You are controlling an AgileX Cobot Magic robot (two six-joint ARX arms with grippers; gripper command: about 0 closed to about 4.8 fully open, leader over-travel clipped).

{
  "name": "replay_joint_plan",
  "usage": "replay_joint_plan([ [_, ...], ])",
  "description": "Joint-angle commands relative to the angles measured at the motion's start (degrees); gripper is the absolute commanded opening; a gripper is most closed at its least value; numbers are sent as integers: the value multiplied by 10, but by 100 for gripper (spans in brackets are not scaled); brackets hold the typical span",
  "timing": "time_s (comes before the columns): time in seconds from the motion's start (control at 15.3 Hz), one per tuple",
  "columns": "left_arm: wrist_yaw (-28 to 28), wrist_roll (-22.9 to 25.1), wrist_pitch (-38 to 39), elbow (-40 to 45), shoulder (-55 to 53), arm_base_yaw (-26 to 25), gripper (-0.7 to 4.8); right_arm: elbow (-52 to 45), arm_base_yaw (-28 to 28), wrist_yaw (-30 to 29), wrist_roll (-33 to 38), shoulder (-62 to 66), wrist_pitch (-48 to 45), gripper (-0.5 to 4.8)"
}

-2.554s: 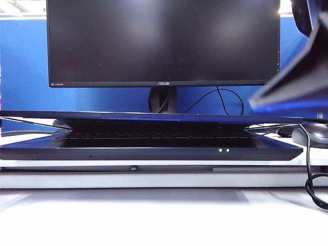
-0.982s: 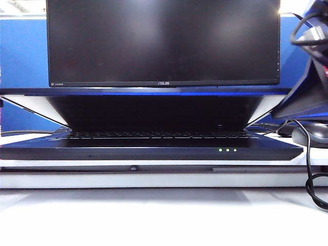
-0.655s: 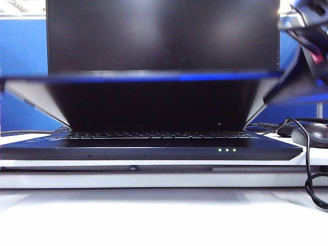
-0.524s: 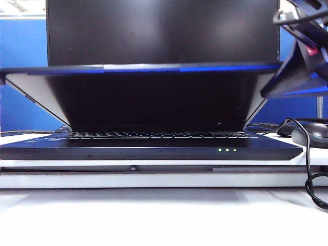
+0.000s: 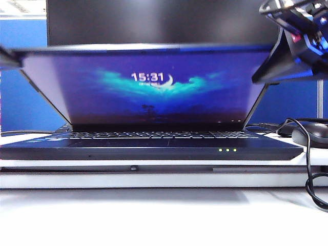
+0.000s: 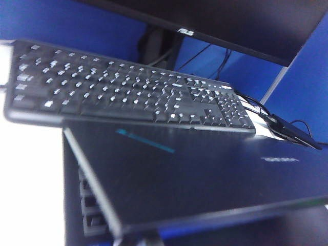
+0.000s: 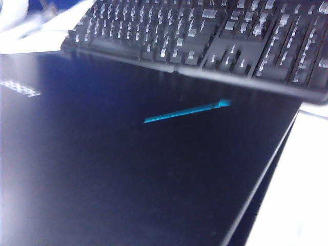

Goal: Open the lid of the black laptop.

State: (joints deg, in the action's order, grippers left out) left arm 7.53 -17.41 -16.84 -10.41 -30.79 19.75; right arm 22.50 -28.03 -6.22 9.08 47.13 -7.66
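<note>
The black laptop (image 5: 154, 147) sits on the white table with green LEDs (image 5: 227, 150) on its front edge. Its lid (image 5: 154, 87) stands partly raised, and the screen is lit with a blue picture and the time 15:31. My right gripper (image 5: 277, 64) is at the lid's upper right corner. My left gripper (image 5: 7, 57) shows as a dark tip at the lid's upper left corner. Both wrist views look down the lid's dark outer face (image 6: 205, 174) (image 7: 128, 164). Neither view shows how the jaws stand.
A black ASUS monitor (image 5: 154, 20) stands behind the laptop. A separate black keyboard (image 6: 123, 87) (image 7: 205, 31) lies between the two. A mouse (image 5: 312, 134) and a looping black cable (image 5: 309, 169) are at the right. A white strip of table runs along the front.
The lid has swung up from almost shut to about half raised, and its screen has lit up. The right arm has risen with the lid's right corner.
</note>
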Motion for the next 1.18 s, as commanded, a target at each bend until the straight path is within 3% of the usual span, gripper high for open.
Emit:
replay_joint_plan([
  [0.07,5,19,-93,-49,-70,0,-2,25,18,-1,-10,2,-44,-5],
  [0.65,2,95,-128,-172,-207,-1,-2,131,70,-18,-49,115,-59,-5],
  [1.18,4,123,-137,-273,-323,-18,-2,262,99,-55,-78,216,-63,-5],
])
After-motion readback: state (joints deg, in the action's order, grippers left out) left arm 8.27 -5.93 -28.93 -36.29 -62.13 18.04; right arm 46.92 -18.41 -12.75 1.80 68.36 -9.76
